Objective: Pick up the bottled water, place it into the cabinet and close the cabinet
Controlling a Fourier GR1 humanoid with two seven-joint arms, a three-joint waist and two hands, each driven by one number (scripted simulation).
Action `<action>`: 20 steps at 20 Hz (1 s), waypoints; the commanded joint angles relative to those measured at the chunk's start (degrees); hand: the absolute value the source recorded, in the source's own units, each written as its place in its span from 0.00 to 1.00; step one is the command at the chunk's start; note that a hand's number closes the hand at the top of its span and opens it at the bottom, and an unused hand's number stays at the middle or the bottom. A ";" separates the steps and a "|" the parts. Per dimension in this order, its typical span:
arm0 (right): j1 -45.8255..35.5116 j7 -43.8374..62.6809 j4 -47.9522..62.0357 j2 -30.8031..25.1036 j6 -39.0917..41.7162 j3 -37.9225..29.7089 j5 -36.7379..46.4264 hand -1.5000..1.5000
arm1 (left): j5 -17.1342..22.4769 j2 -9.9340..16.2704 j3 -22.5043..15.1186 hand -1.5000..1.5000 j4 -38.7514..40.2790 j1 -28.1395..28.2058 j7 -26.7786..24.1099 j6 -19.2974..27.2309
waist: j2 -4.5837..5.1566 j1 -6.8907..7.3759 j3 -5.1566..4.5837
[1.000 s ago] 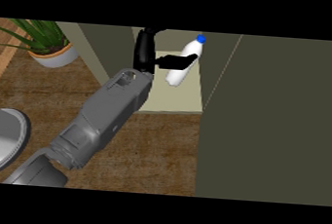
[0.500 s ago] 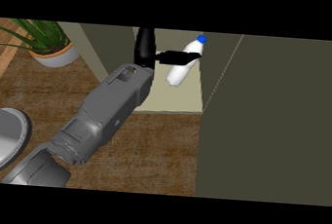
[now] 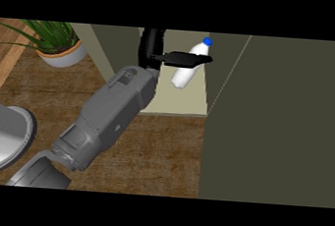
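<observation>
Head view: left robot hand (image 3: 175,59) open beside the bottled water (image 3: 186,73), its thumb passing across the view of the bottle, blue cap up, base down toward the view's left. Released inside the open cabinet (image 3: 172,108), standing on its pale shelf floor, just beside the door (image 3: 279,118), open at the view's right. Right robot hand nowhere in sight.

Likely trouble from here:
- Leaving the bottle unsteady on the shelf, so toppling or rolling out toward the wooden surface (image 3: 160,149).
- Snagging the bottle on the way out with the open thumb, dragging it over.
- Swinging the door with the forearm inside the opening, and jamming against it.
- Closing on a bottle left lying near the front edge, so no full shut.
</observation>
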 commanded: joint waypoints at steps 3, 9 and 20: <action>1.06 6.11 -8.75 -0.71 -2.14 -0.99 -4.34 0.00 | 0.55 -0.05 -2.92 0.00 -8.99 6.03 2.87 -2.63 | -0.52 2.08 0.00; -0.68 6.90 -7.93 -1.01 -2.74 -0.19 -3.84 0.00 | 2.28 -0.05 -10.77 0.00 -23.47 17.51 3.67 -0.20 | -0.62 2.30 0.01; -2.56 8.60 -8.84 -0.53 -5.62 1.83 -1.79 0.00 | -0.91 5.11 -21.01 0.00 -54.34 37.59 12.44 7.15 | -0.68 3.44 0.02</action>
